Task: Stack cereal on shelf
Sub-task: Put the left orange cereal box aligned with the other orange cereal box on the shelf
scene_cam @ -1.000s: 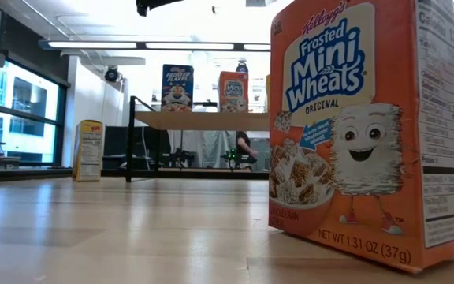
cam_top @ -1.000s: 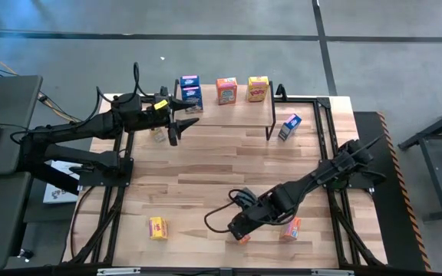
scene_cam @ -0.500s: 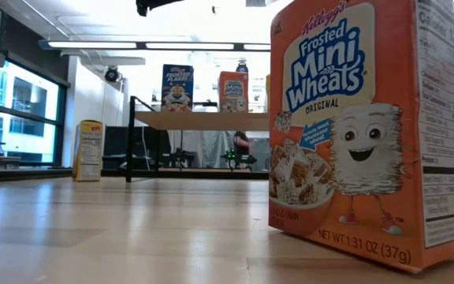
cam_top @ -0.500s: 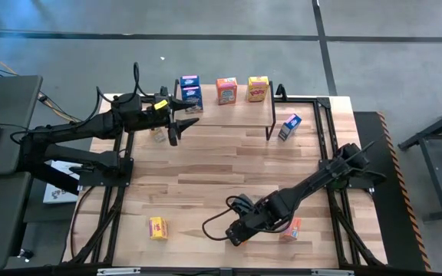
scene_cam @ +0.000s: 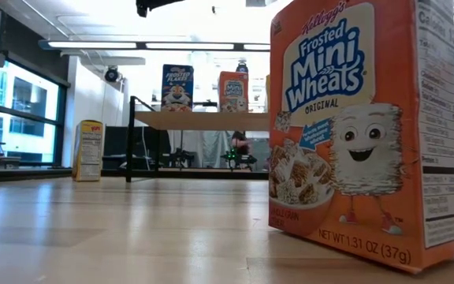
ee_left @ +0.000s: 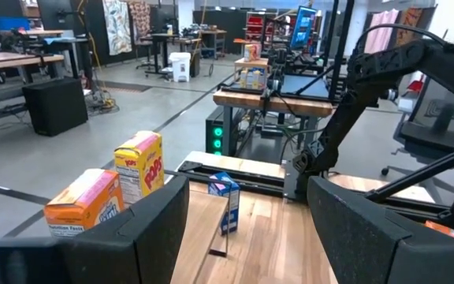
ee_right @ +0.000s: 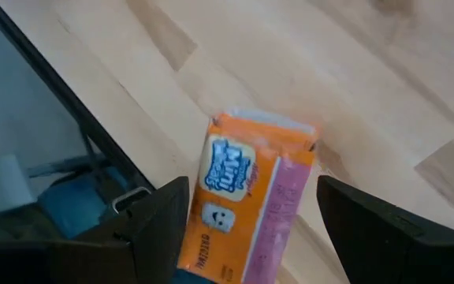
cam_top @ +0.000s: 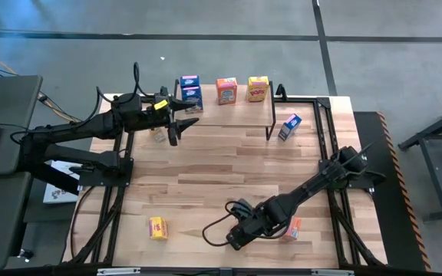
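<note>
The right gripper (cam_top: 235, 237) hangs open-fingered over an orange cereal box (ee_right: 247, 207) far from the shelf (cam_top: 229, 110) (standing upright); pickup is underway; next, lower and close.

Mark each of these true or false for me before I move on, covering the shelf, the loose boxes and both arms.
1. Three boxes stand on the shelf. False: four show there, two blue boxes, an orange box and a yellow box.
2. The right gripper is over the table's near edge with open fingers. True.
3. The right gripper has lifted the orange Mini Wheats box. False: the box sits on the tabletop between the open fingers, ungripped.
4. A yellow box stands on the table near its front left. True.
5. The left gripper holds a blue box. False: its fingers are open and empty, beside the shelf's left end.
</note>
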Controlling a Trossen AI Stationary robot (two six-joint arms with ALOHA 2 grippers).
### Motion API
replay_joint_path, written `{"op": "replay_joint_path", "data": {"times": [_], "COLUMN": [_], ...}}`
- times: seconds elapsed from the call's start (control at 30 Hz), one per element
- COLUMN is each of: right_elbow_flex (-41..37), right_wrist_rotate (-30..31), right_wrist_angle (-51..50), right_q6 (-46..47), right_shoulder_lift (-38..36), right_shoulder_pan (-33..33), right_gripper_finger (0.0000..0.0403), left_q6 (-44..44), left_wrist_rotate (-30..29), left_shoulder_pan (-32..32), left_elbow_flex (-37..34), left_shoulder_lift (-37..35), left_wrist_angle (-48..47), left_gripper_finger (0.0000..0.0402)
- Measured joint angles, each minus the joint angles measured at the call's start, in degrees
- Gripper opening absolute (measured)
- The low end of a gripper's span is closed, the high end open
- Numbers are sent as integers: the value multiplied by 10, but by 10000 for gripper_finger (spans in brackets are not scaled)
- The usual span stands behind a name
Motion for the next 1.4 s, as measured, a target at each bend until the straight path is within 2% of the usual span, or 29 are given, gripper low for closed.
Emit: {"op": "replay_joint_path", "data": {"times": [0.33,0.7,0.87,1.2,1.4], "right_elbow_flex": [0,0,1,73,141], "right_wrist_rotate": [-7,-9,-10,-3,-2], "right_wrist_angle": [2,2,0,-75,-163], "right_q6": [-2,-11,-25,-122,-226], "right_shoulder_lift": [16,15,14,14,13], "right_shoulder_pan": [1,1,-1,-31,-71], "right_gripper_finger": [266,178,152,145,145], "left_q6": [0,-4,-14,-14,-9], "left_wrist_rotate": [0,0,0,0,0], "left_shoulder_pan": [0,0,0,0,1], "left_elbow_flex": [0,0,0,0,0], "left_shoulder_lift": [0,0,0,0,-5], "left_wrist_angle": [-1,-1,-2,-4,-7], "left_gripper_finger": [251,251,251,251,251]}}
